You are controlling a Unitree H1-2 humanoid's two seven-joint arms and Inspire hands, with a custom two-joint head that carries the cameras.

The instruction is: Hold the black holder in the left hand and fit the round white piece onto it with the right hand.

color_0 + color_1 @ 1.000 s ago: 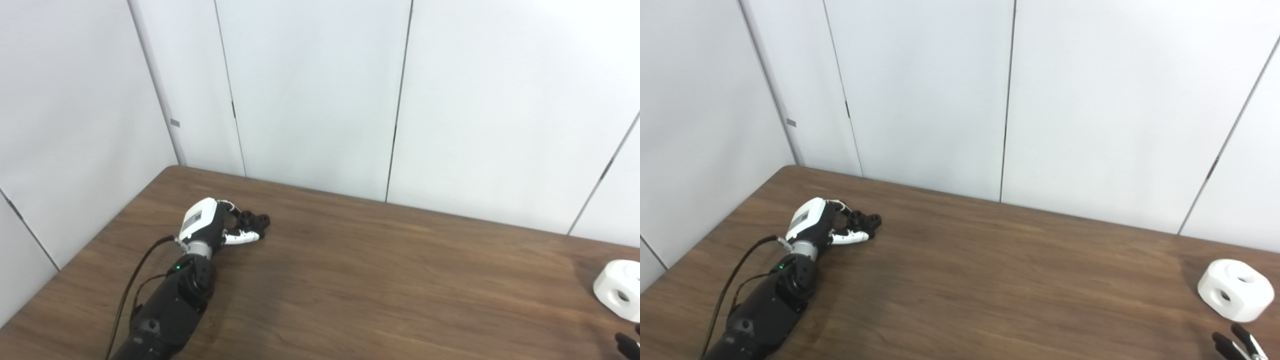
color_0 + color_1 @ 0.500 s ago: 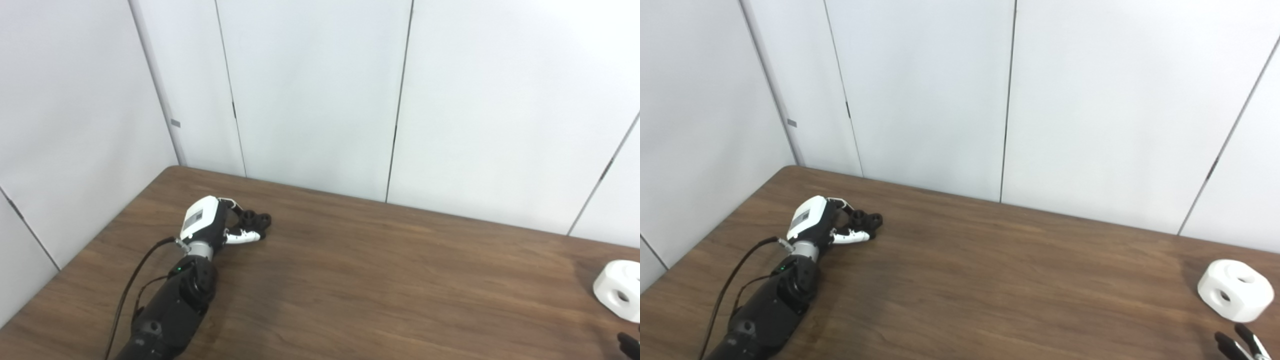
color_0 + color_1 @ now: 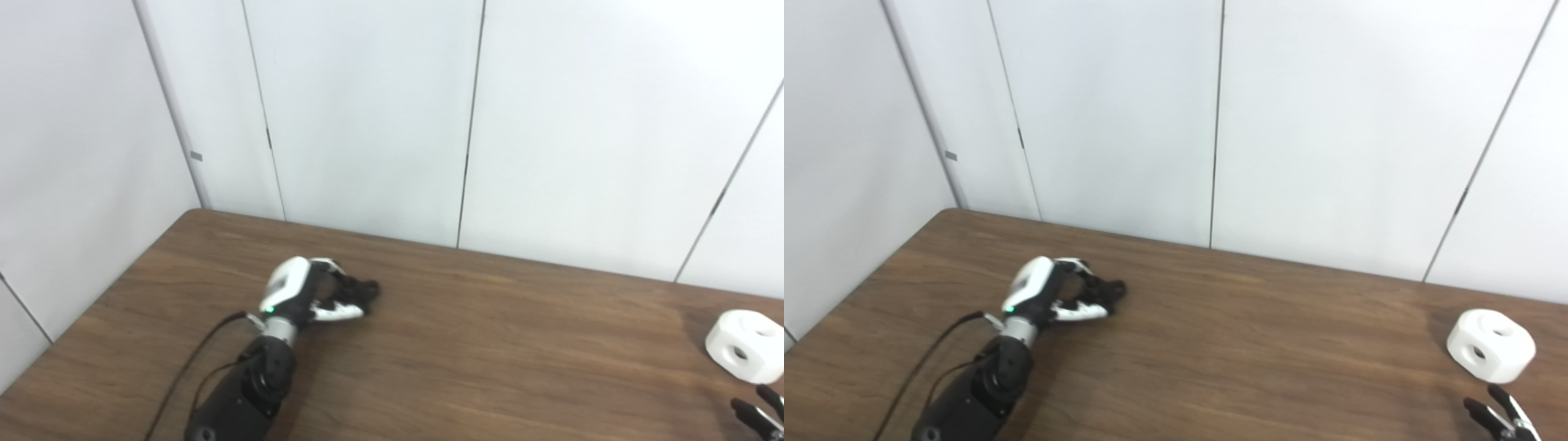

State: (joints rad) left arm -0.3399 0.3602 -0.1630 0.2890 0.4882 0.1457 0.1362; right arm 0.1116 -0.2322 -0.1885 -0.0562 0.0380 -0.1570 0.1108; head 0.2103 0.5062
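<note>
Moved: my left hand (image 3: pixel 303 294) with the small black plastic holder (image 3: pixel 358 290) went rightward over the brown wooden table (image 3: pixel 490 343).
Left hand: fingers curled, clamped on holder.
Right hand (image 3: pixel 1497 416): near right corner, fingertips apart.
Round white piece (image 3: pixel 1491 345): far right, just beyond it.

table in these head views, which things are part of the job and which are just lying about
Part of the job:
- small black plastic holder, gripped in the left hand
- round white plastic piece with holes, on the table's right side
- right hand, fingers apart near the white piece

Just there:
- brown wooden table
- white wall panels
- nothing else lies loose
</note>
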